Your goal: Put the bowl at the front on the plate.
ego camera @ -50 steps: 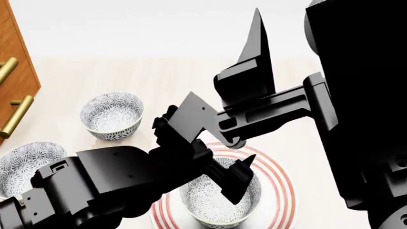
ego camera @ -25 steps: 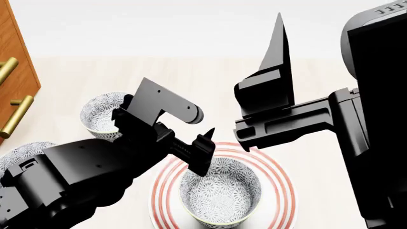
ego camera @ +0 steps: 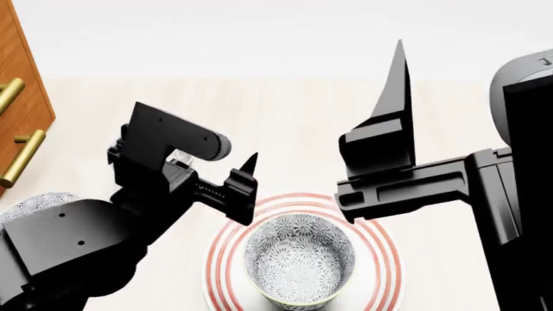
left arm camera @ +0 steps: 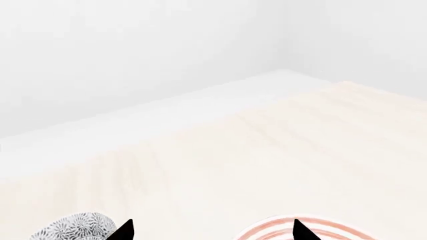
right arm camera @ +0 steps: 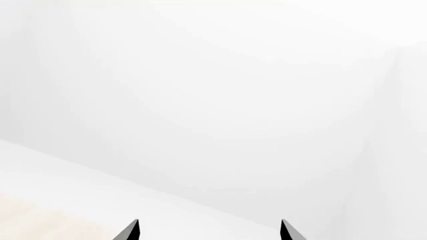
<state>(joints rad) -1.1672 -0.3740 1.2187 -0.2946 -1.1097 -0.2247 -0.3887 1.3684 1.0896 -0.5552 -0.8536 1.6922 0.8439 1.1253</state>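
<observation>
The patterned bowl [ego camera: 298, 259] stands upright in the middle of the red-ringed plate [ego camera: 384, 259] at the front of the table. Nothing grips it. My left gripper [ego camera: 248, 189] hangs open just left of and above the bowl's far rim, clear of it. In the left wrist view the left gripper [left arm camera: 212, 231] shows two tips set wide apart with only table between them, and the plate's rim [left arm camera: 267, 231] lies by one tip. My right gripper [ego camera: 393, 103] is raised to the right of the plate, pointing away. The right wrist view shows that gripper [right arm camera: 210, 230] open on bare wall.
A second identical bowl [ego camera: 35, 207] sits at the left edge, partly behind my left arm. Another bowl [left arm camera: 77, 227] stands further back, mostly hidden by my left gripper in the head view. A wooden cabinet [ego camera: 26, 71] with brass handles [ego camera: 22, 155] borders the left side.
My left gripper has drawn up and to the left, out of the bowl, which stays on the plate. The right arm has drifted to the right.
</observation>
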